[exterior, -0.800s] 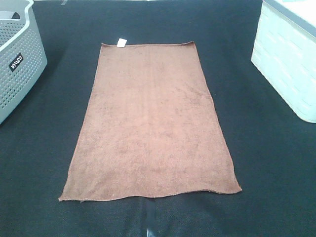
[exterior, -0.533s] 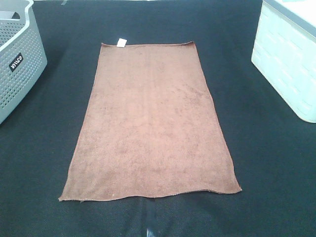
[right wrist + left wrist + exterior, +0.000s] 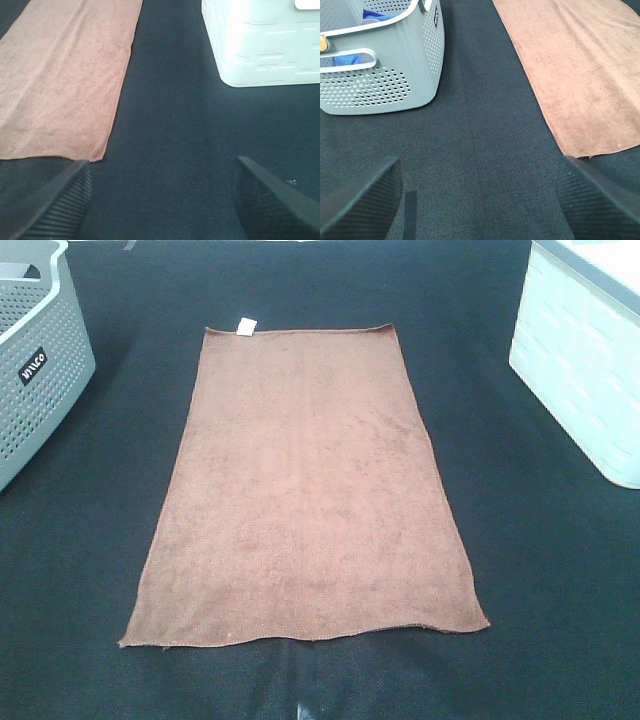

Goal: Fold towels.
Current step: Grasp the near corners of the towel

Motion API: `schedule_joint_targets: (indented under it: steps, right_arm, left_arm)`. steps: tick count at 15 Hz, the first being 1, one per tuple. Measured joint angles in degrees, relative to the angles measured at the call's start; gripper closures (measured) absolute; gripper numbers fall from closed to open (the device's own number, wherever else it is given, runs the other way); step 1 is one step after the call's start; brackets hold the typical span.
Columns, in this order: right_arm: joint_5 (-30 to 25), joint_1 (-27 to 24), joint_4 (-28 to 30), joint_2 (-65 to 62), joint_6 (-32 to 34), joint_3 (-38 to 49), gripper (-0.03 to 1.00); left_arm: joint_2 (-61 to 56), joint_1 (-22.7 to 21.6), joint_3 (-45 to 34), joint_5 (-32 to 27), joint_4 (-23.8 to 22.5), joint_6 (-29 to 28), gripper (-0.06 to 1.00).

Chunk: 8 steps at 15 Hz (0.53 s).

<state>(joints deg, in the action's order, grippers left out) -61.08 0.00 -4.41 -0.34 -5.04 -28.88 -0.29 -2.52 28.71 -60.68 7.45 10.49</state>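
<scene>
One reddish-brown towel [image 3: 305,485] lies spread flat on the dark table, long side running away from me, with a small white tag [image 3: 245,326] on its far short edge. Neither arm shows in the high view. In the left wrist view my left gripper [image 3: 480,205] stands open over bare cloth, off the towel's [image 3: 580,75] near left corner. My right gripper [image 3: 162,200] is open too, over bare table beside the towel's [image 3: 65,80] near right corner. Both hold nothing.
A grey perforated basket [image 3: 35,360] stands at the left, with blue cloth [image 3: 375,15] inside. A white bin [image 3: 585,360] stands at the right edge. The table [image 3: 540,570] is covered in dark fabric all around the towel.
</scene>
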Motion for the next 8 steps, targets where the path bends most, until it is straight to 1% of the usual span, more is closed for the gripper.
schedule_joint_targets:
  steps: [8]
  right_arm:
    - [0.0, 0.0, 0.0, 0.0, 0.0, 0.0, 0.23]
  left_arm:
    - [0.0, 0.0, 0.0, 0.0, 0.0, 0.0, 0.14]
